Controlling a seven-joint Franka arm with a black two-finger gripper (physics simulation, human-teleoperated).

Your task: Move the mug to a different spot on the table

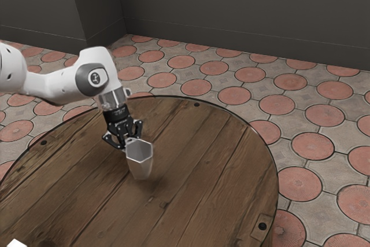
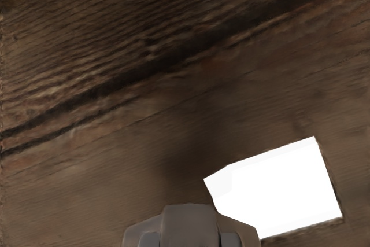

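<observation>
Gripper (image 1: 128,141) narrowly parted, clamped on rim of upright mug (image 1: 140,165), over wooden table (image 1: 208,160).

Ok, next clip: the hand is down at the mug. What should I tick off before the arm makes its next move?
1. Hand at the mug: ok, it sits at the rim's side nearest the arm.
2. Secure hold on the mug: cannot tell.
3. Mug upright: ok, opening faces up.
4. Mug lifted off the table: cannot tell; its shadow lies right beneath it.
5. Free spot to move to: ok, there is bare wood toward the exterior view's right.
6. White block out of the way: ok, the exterior view shows it at the bottom-left corner, far from the hand.
</observation>
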